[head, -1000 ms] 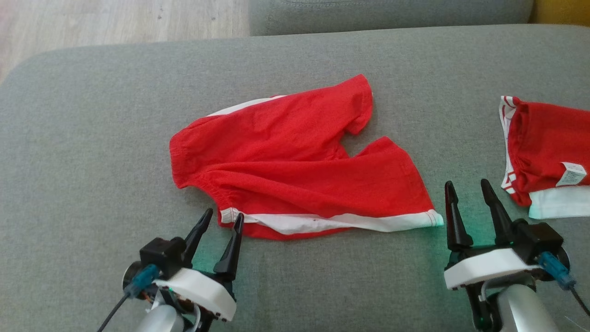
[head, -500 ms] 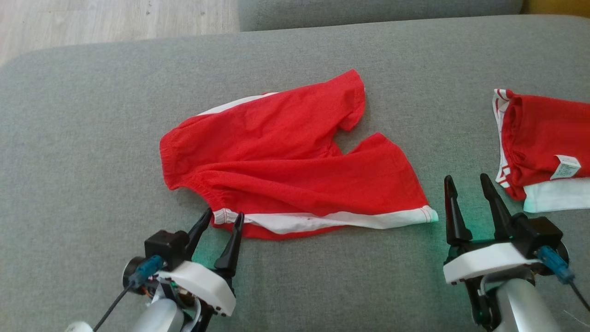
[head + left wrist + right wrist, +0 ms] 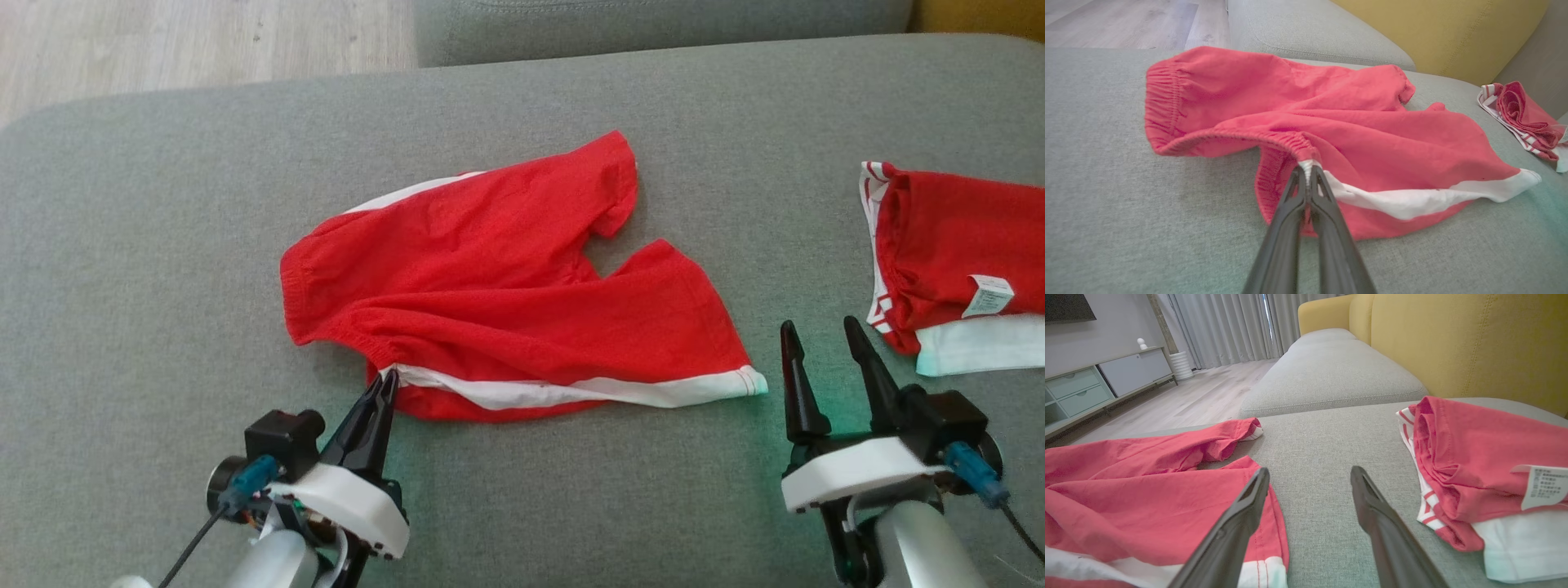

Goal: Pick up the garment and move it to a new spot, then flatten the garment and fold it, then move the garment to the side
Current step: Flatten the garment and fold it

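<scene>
Slippage may follow: my left tool [image 3: 389, 377] pinches only the seven-o'clock waistband corner of the red, white-striped fabric shorts [image 3: 506, 286] lying mid grey sofa cushion [image 3: 163, 204], and my right tool [image 3: 818, 322] stands open, empty.

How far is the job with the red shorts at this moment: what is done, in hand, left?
Done: nothing finished; the red shorts lie rumpled and unfolded on the grey cushion. In hand: the left tool is shut on their waistband corner, by the white stripe; the right tool stands open near the leg hem, holding nothing. Left: lift and move them, flatten, fold, put aside.
</scene>
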{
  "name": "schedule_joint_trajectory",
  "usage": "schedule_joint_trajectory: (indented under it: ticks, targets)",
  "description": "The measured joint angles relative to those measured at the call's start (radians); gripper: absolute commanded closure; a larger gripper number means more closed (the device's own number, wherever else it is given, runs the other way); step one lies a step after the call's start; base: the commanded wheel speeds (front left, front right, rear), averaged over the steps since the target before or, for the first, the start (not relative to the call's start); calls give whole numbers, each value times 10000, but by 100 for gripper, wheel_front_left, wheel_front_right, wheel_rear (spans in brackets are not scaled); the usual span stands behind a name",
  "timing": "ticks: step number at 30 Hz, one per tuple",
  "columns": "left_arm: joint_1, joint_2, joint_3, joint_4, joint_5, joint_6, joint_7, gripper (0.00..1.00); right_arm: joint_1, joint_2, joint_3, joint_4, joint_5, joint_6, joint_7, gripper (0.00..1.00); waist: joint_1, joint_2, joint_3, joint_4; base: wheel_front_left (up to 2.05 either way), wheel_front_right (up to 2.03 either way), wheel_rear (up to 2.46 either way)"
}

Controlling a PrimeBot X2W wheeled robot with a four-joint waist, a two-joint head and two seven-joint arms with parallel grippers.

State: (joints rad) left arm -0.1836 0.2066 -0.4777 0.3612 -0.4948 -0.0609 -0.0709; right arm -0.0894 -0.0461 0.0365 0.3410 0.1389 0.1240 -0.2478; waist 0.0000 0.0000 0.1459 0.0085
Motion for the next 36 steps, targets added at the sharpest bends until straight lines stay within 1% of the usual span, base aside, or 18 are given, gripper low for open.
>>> schedule_joint_trajectory:
  ticks: [3, 5, 8, 13, 22, 36]
  targets:
    - [32, 4, 2, -27, -2, 8, -52, 100, 79, -2, 58, 21, -25, 0, 36, 0, 0, 0, -84, -22, 0, 0, 0]
    - [53, 2, -2, -46, -67, 92, -94, 100, 244, -2, 167, 50, -54, 0, 196, 0, 0, 0, -122, -23, 0, 0, 0]
    - [55, 0, -10, -48, -98, 96, -96, 100, 439, 0, 259, 221, -69, 0, 489, 0, 0, 0, -176, -12, 0, 0, 0]
    - [65, -6, -38, -50, -100, 96, -98, 100, 418, 0, 533, 408, -69, 0, 957, 0, 0, 0, -237, 33, 0, 0, 0]
    - [64, -4, -71, -94, -100, 142, -184, 100, 395, 0, 702, 794, -169, 0, 1338, 0, 0, 0, -136, 107, 0, 0, 0]
    - [39, 12, -142, -138, -102, 171, -184, 100, -192, -4, 938, 1499, -157, 0, 1423, 0, 0, 0, 124, 187, 0, 0, 0]
